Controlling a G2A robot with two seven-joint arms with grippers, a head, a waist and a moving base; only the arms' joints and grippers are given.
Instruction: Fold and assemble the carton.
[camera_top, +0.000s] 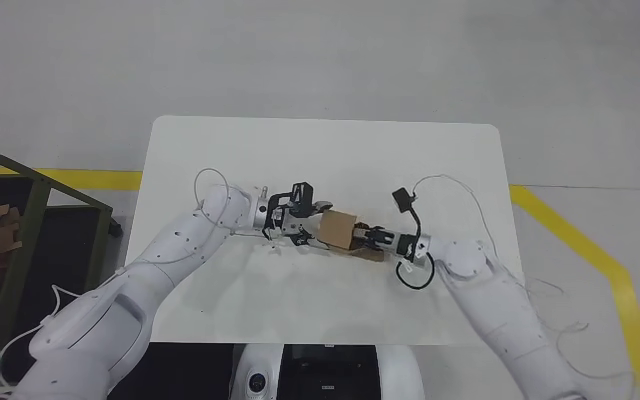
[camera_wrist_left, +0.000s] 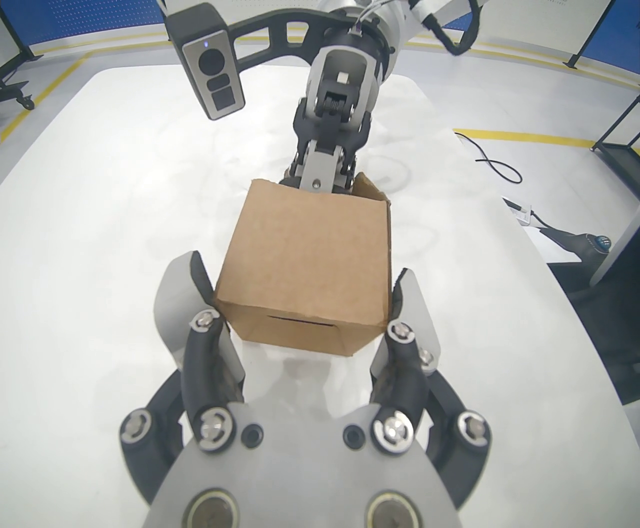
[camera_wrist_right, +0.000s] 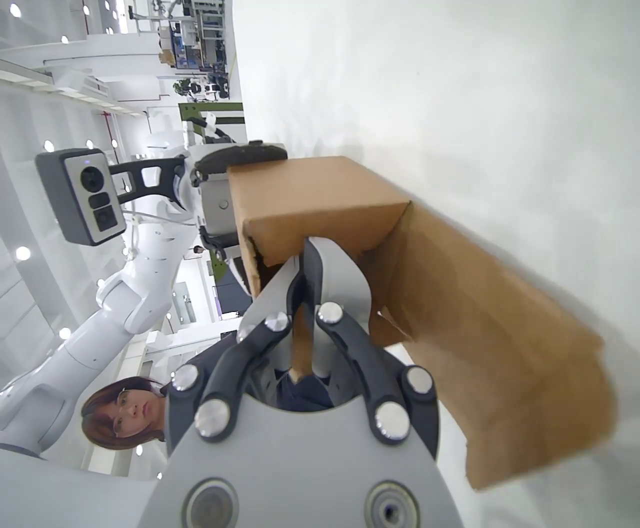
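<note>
L claw (camera_wrist_left: 300, 292) is clamping the carton (camera_wrist_left: 310, 250) end btwn wide-set fingers. R claw (camera_wrist_right: 301, 262) is shut and pushing at a flap at opp open end.

Glossy white shells cover the left arm (camera_top: 170, 255) and right arm (camera_top: 490, 285). The left gripper (camera_wrist_left: 300, 280) and right gripper (camera_wrist_right: 306, 260) are silver plate, black links, round steel screws; each wrist carries a grey camera box (camera_wrist_left: 212, 65) on a black bracket.

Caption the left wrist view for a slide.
Left gripper grips the near end of the brown carton on the white table; right gripper, shut and empty, pushes at its far end.
</note>
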